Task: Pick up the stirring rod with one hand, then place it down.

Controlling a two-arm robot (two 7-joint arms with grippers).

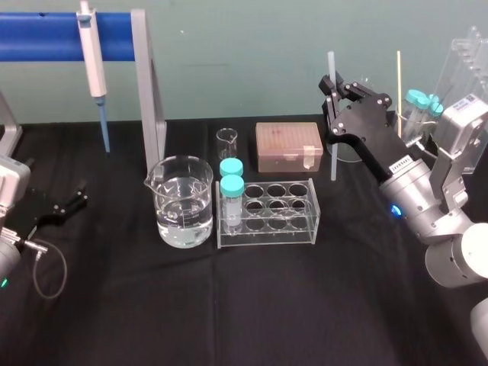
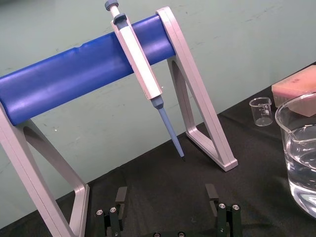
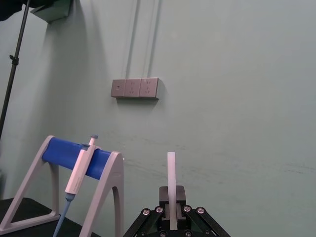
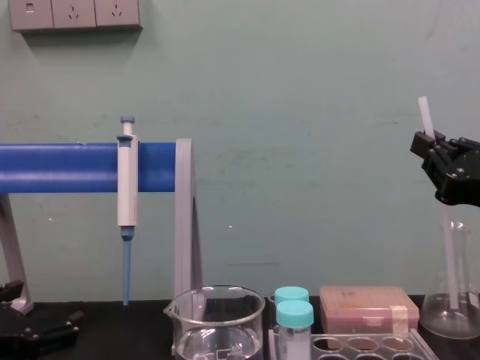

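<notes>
Between right fingers (image 1: 340, 82): one stirring rod (image 1: 332, 156).

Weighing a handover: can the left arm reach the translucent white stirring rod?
Probably not: the stirring rod sits upright in the right tool, far right; left tool lies far left, large clear glass beaker between.

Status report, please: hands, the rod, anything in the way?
Right hand shut on rod, raised at far right. Left hand open, parked at left. Rod upright, lower end appears in front of flask; flask neck would not block a sideways move.

Lab: beaker (image 1: 183, 191), pipette (image 1: 92, 53), tube rack (image 1: 274, 232).
</notes>
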